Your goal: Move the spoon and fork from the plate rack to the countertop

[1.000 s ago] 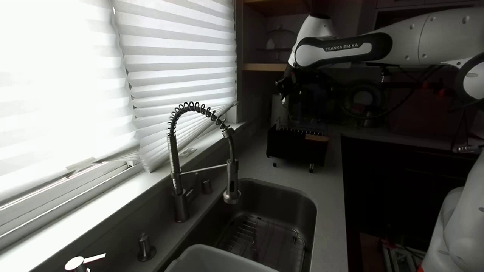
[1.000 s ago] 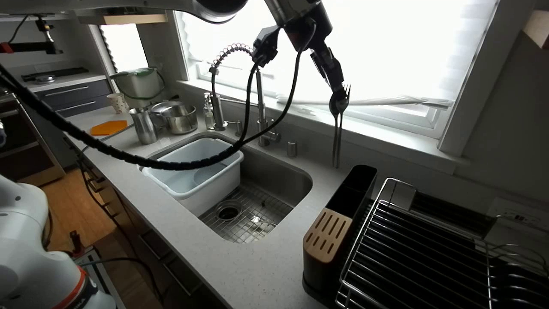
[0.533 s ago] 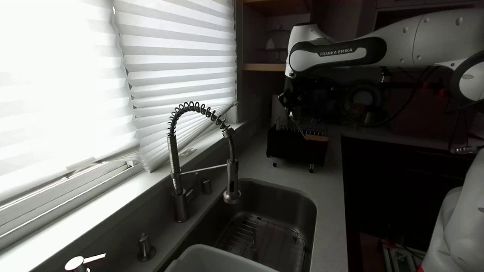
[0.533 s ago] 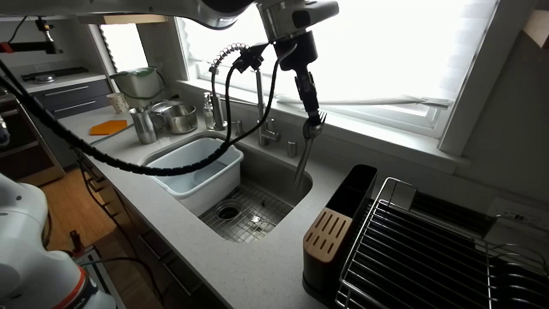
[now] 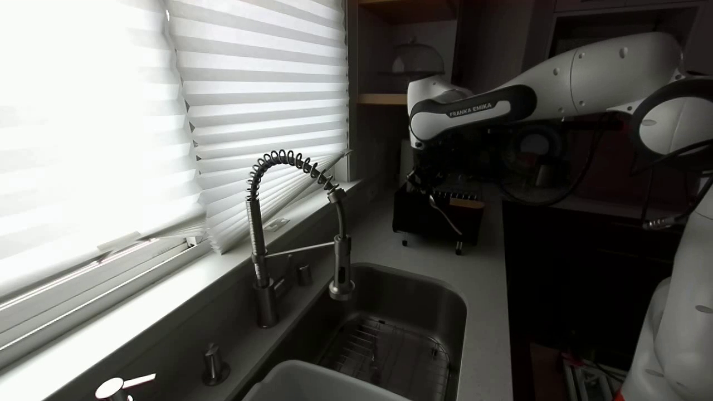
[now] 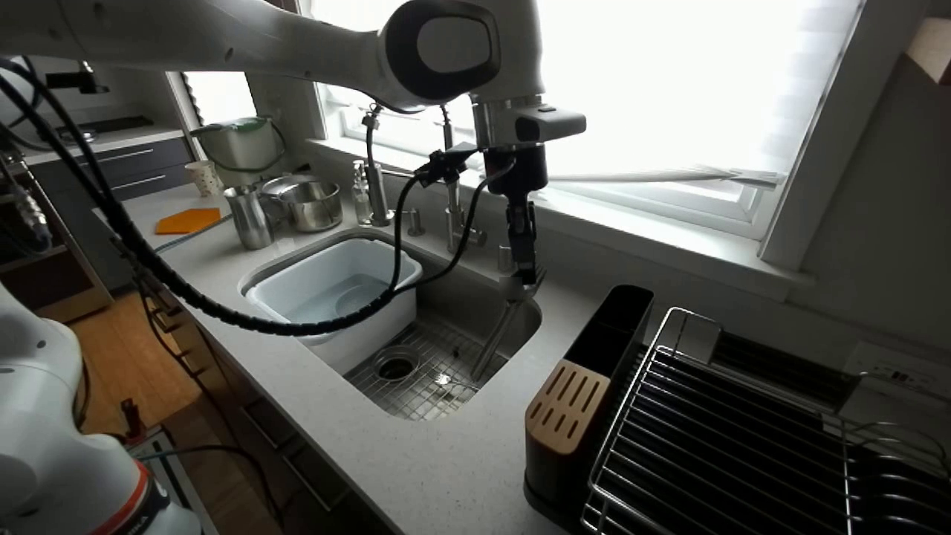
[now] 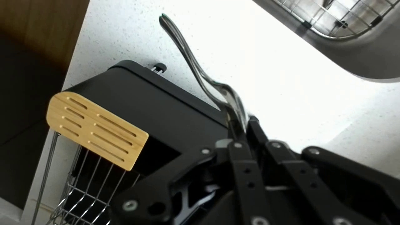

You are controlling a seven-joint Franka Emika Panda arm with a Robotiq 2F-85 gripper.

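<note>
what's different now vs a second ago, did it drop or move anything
In an exterior view, the gripper has moved down and to the left, closer to the counter. The spoon and fork, still clamped in it, have gone from hanging nearly straight down to slanting. Nothing was let go. The rack, tub and faucet stayed put.

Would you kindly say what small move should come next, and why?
I'd probably lower the gripper slightly toward the countertop: it holds the spoon and fork, whose handles overlap the countertop in the wrist view but the sink in an exterior view, so they likely hang in the air.
</note>
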